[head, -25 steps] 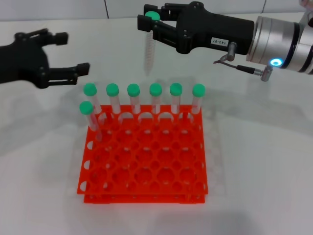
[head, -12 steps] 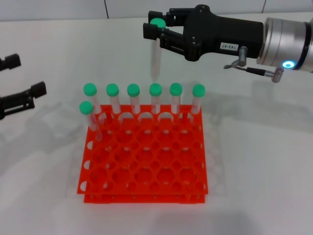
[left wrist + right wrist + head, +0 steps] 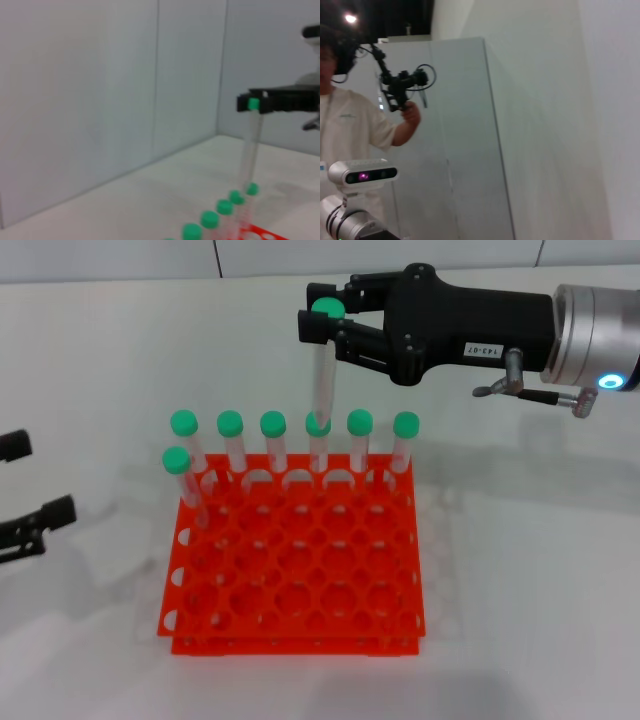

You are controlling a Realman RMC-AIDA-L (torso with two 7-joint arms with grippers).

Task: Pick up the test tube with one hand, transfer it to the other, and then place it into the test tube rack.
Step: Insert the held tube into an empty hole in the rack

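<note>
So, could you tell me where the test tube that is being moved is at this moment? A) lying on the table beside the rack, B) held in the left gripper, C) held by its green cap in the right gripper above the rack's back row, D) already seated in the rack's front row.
C: the right gripper is shut on the test tube, which hangs over the test tube rack.

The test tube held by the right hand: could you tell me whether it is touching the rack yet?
Apart. In the head view the test tube hangs from the right hand, its tip level with the standing tubes' caps, above the rack.
</note>
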